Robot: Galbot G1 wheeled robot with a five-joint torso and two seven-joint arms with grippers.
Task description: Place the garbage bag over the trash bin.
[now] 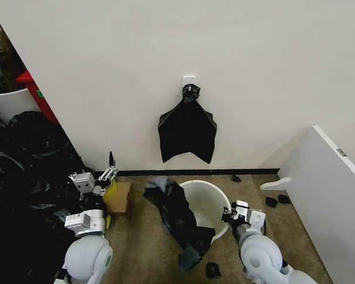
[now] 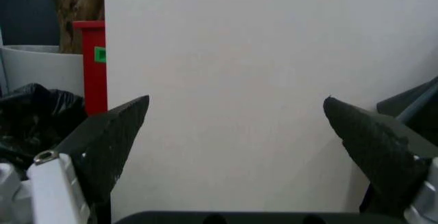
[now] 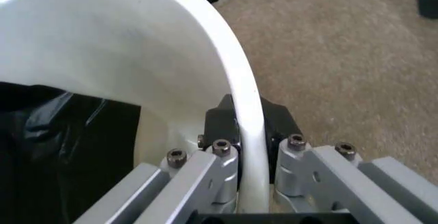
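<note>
Your right gripper point(image 3: 245, 131) pinching the trash bin point(image 1: 212, 198) rim, garbage bag point(image 1: 178, 220) draped lengthwise over the bin's left rim, left gripper point(image 2: 236, 131) spread wide, well left of the bin

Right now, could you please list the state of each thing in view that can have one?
Garbage bag: draped over the bin's left rim, partly inside, not spread around it.
Trash bin: upright on the floor, mouth open.
Right gripper: shut on the bin's rim.
Left gripper: open, holding nothing, facing the wall.
</note>
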